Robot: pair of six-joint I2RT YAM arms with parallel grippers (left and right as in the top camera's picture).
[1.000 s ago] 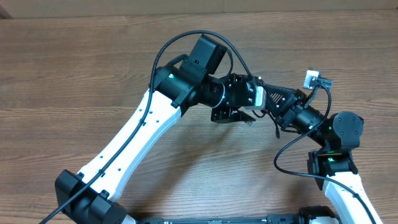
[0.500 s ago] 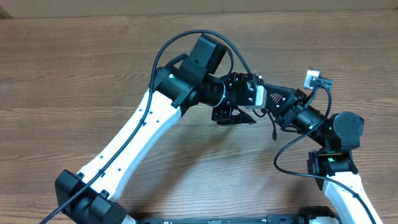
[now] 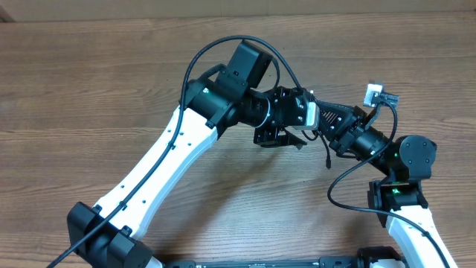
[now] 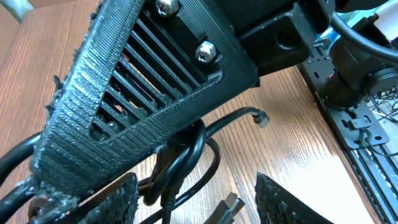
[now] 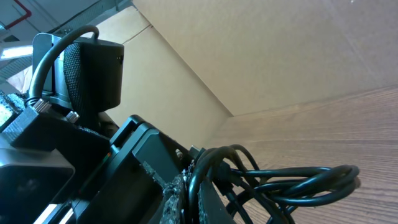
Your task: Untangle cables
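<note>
Most cables [image 4: 194,148] hidden, right fingers [image 4: 112,106] clamping them

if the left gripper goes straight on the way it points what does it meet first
Most likely the cables, looped just ahead of the left gripper and clamped in the right gripper.

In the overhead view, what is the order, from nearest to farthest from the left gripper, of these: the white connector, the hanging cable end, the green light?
From the left gripper:
1. The cable end, just to its right.
2. The white connector, up and to the right.
3. The green light, lower right, on the right arm.
</note>
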